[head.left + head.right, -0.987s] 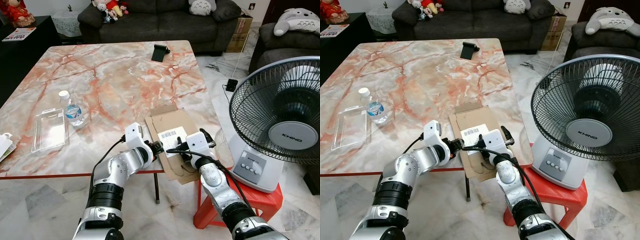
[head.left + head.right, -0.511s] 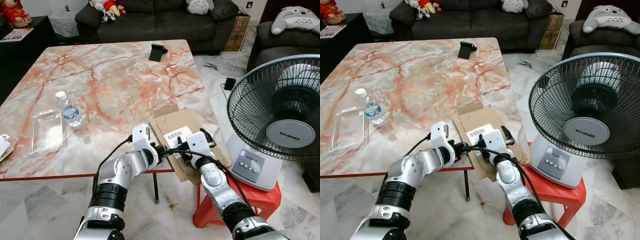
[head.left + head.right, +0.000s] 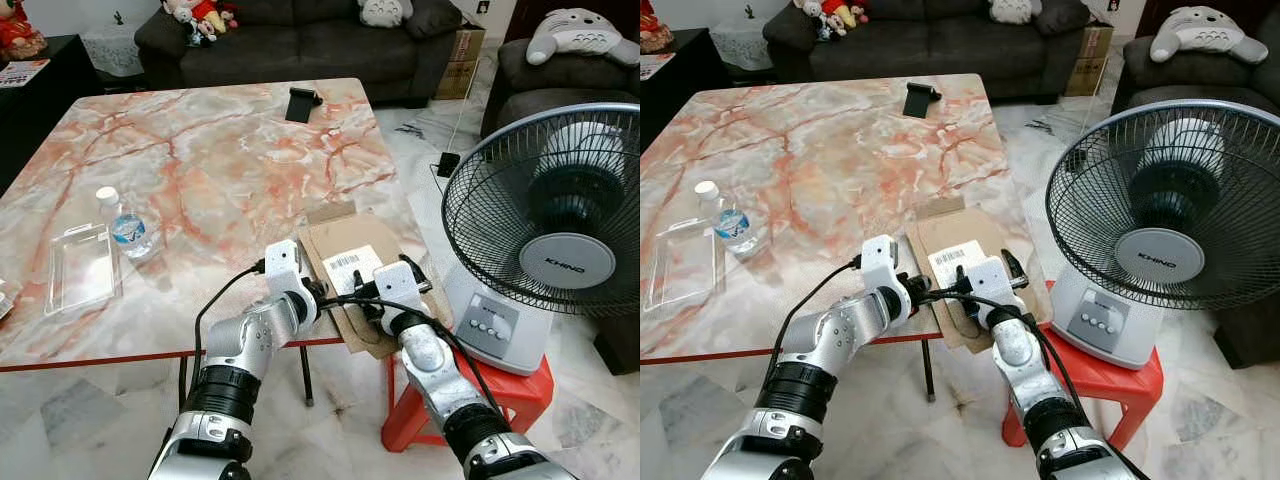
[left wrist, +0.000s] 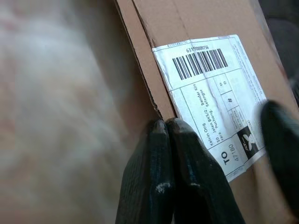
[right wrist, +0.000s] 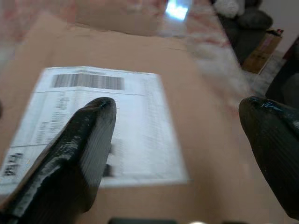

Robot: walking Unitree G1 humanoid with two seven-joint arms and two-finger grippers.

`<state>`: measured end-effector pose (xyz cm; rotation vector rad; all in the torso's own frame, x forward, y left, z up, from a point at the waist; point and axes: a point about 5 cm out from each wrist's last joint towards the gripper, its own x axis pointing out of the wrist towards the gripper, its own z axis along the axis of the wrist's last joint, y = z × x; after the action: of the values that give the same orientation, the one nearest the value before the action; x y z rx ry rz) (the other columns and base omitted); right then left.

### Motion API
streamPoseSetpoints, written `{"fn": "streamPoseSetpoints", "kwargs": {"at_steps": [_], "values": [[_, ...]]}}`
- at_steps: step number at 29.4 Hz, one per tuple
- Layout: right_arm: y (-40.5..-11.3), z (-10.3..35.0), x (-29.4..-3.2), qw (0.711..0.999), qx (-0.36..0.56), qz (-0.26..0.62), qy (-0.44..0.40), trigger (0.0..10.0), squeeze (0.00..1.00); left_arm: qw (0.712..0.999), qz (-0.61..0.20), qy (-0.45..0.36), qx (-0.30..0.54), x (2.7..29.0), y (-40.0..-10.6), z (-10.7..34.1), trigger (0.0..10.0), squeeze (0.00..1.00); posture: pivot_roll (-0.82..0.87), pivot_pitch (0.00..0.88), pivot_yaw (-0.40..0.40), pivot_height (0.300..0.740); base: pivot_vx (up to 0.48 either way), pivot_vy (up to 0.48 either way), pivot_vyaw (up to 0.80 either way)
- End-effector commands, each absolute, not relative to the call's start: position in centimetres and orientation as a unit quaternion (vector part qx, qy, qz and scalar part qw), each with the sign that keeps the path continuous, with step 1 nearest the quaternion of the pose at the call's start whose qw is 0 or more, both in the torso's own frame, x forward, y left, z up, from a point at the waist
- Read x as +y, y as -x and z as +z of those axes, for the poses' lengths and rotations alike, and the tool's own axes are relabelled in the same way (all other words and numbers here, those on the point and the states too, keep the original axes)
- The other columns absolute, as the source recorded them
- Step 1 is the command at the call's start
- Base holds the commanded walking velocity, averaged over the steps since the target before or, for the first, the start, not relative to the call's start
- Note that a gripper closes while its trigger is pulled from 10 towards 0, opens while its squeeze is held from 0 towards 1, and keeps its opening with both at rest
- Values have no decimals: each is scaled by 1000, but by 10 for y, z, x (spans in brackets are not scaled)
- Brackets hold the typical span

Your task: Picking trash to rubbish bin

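Here both end effectors meet at the flat cardboard (image 3: pixel 358 268), which lies at the near right corner of the bench (image 3: pixel 200 170) and sticks out a little over its edge. The left end effector (image 4: pixel 166 125) has its two black fingers pressed together on the left edge of the cardboard, just beside the white label (image 4: pixel 212 95). It holds the cardboard by that edge. The right end effector (image 5: pixel 177 109) is spread wide above the same cardboard: one finger (image 5: pixel 74 144) hangs over the label and the other finger (image 5: pixel 273 144) is well apart from it, over the bare brown part. Whether the right fingers touch the surface, I cannot tell.

From the head camera, the left end effector (image 3: pixel 318 294) and the right end effector (image 3: pixel 368 300) are very near each other, tip toward tip, with the label (image 3: pixel 350 267) just beyond them.

Far to the left of the left end effector a small water bottle (image 3: pixel 122 224) lies on the bench, and a clear plastic tray (image 3: pixel 78 266) lies just beside it. Beyond both end effectors, near the far edge, is a dark phone stand (image 3: pixel 300 103). To the right of the right end effector a fan (image 3: pixel 550 230) stands on a red stool (image 3: pixel 480 392). A sofa (image 3: pixel 300 35) is behind the bench.
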<state>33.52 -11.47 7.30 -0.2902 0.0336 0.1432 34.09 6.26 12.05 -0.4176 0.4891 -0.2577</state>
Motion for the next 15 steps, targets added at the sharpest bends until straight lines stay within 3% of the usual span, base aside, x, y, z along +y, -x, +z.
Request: {"fn": "streamPoseSetpoints", "kwargs": {"at_steps": [1,7,8,9,10,15], "values": [[-342,89,-114,990,-15,65,128,10000,0,955,-113,183,202,65,-348,138,0,0,-84,57,32,740,0,0,0],[-354,129,-118,991,-94,42,87,10000,0,983,-71,134,102,77,-357,164,196,0,-83,53,27,740,0,0,0],[-355,135,-119,990,-107,40,82,10000,0,987,-63,123,87,79,-358,167,5765,0,-83,53,27,740,0,0,0],[-356,139,-119,989,-114,39,80,10000,0,988,-58,117,79,80,-358,169,5765,0,-83,53,27,740,0,0,0],[-356,143,-119,989,-120,39,79,10000,0,990,-56,111,72,81,-358,170,10000,0,-83,53,27,740,0,0,0],[-357,161,-118,984,-157,38,72,10000,0,996,-44,73,28,83,-359,177,10000,0,-85,49,25,740,0,0,0]]}}
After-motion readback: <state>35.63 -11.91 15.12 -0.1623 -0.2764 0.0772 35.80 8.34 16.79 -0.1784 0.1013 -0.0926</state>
